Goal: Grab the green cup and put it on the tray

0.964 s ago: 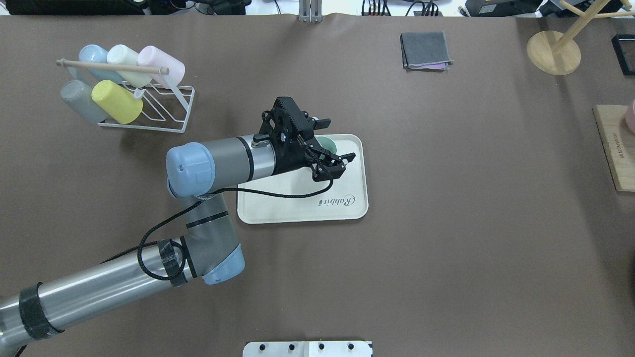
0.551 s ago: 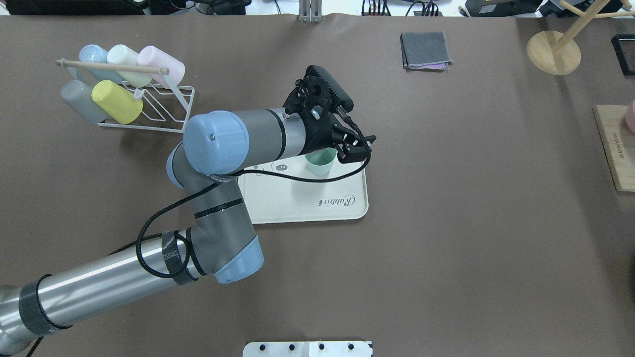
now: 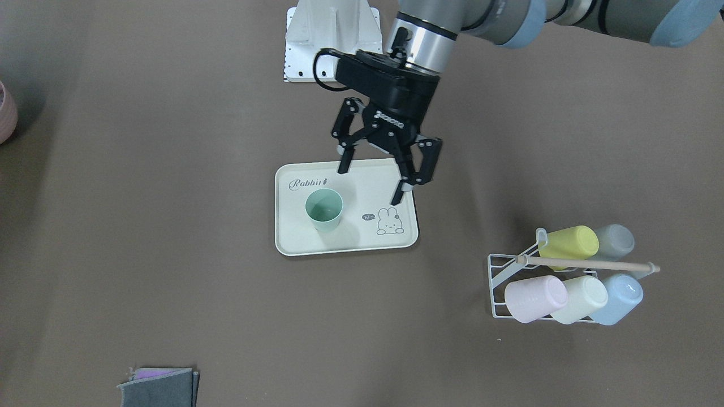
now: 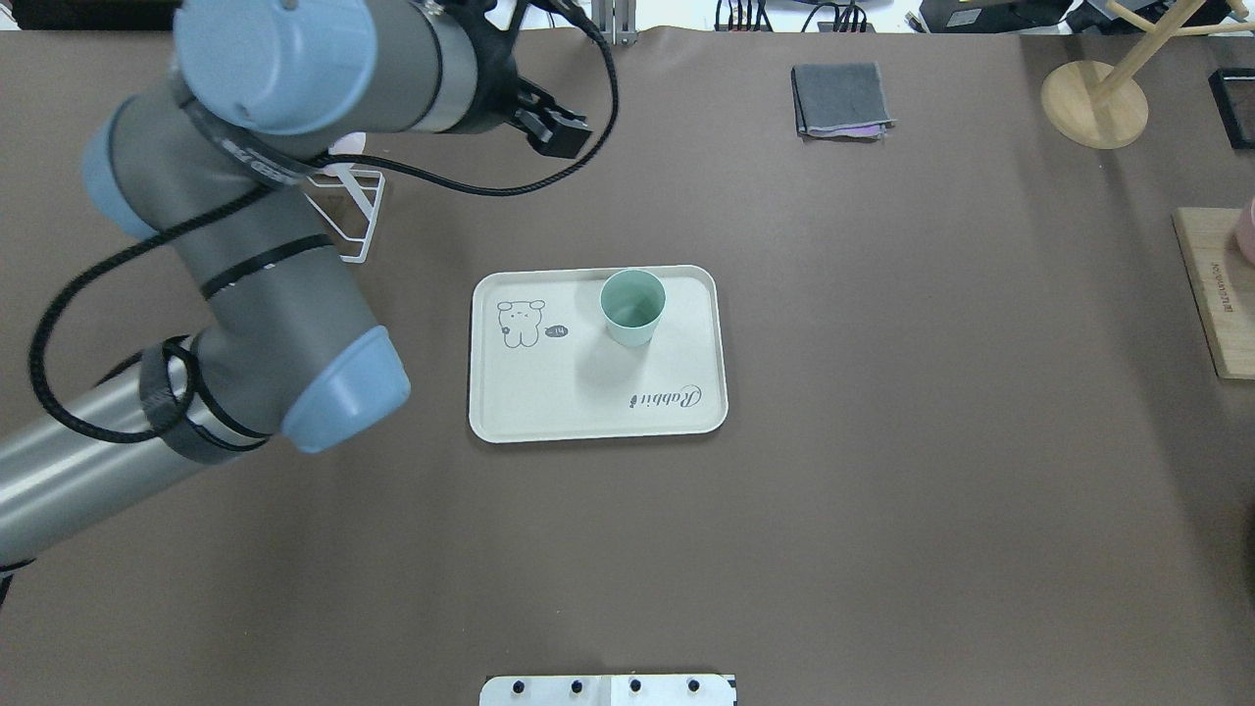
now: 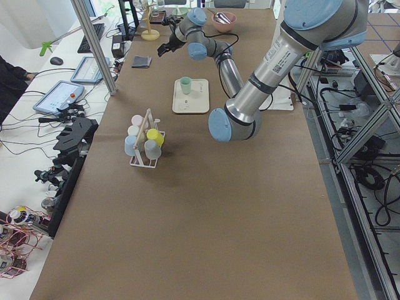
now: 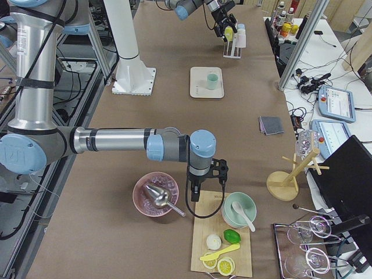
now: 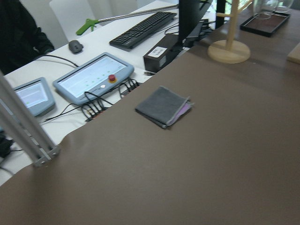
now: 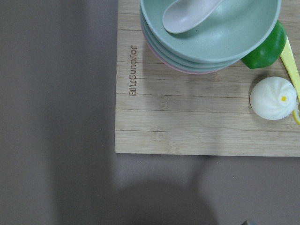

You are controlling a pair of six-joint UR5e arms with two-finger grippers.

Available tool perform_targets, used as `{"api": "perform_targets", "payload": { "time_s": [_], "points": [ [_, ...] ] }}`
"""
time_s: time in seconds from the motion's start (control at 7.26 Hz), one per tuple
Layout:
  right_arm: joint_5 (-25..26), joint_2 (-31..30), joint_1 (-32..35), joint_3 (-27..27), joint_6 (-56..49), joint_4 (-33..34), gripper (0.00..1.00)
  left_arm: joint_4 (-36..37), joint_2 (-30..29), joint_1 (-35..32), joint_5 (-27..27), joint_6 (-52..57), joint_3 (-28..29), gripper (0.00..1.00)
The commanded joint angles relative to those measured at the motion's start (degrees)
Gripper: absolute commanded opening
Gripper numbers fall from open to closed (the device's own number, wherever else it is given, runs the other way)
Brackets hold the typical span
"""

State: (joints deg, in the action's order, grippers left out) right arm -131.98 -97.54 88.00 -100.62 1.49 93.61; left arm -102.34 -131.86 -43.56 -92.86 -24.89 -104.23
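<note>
The green cup (image 3: 324, 210) stands upright and apart from the gripper on the cream tray (image 3: 350, 240), at the end with the "Rabbit" script. It also shows in the overhead view (image 4: 632, 307), on the tray's (image 4: 549, 397) far right part. My left gripper (image 3: 369, 184) is open and empty, raised high above the table. My right gripper (image 6: 204, 174) hangs over a wooden cutting board at the table's right end. It is open.
A white wire rack (image 3: 509, 282) with several cups lies at the far left. A folded grey cloth (image 4: 841, 100) and a wooden stand (image 4: 1093, 103) are at the far right. The cutting board (image 8: 197, 122) holds stacked bowls (image 8: 211, 33), a bun and fruit.
My left gripper, open around the green cup a second ago, has risen and swung away toward the far left. The cup stays upright on the tray.
</note>
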Motion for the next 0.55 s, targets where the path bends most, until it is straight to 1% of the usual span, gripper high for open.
{"api": "perform_targets", "payload": {
  "time_s": [0.0,0.14,0.28,0.41],
  "points": [
    [0.06,0.07,-0.03,0.16,0.01,0.0,1.0,4.69,9.73,-7.46,-5.27,-0.16,-2.04,0.98],
    [0.06,0.07,-0.03,0.25,0.01,0.0,1.0,7.13,12.48,-14.98,-13.49,-0.16,0.58,0.98],
    [0.06,0.07,-0.03,0.25,0.01,0.0,1.0,14.38,13.2,-22.8,-26.72,-2.34,1.3,0.98],
    [0.06,0.16,-0.03,0.17,0.09,0.0,1.0,21.24,15.39,-31.23,-37.29,-2.27,1.48,0.98]
  ]
}}
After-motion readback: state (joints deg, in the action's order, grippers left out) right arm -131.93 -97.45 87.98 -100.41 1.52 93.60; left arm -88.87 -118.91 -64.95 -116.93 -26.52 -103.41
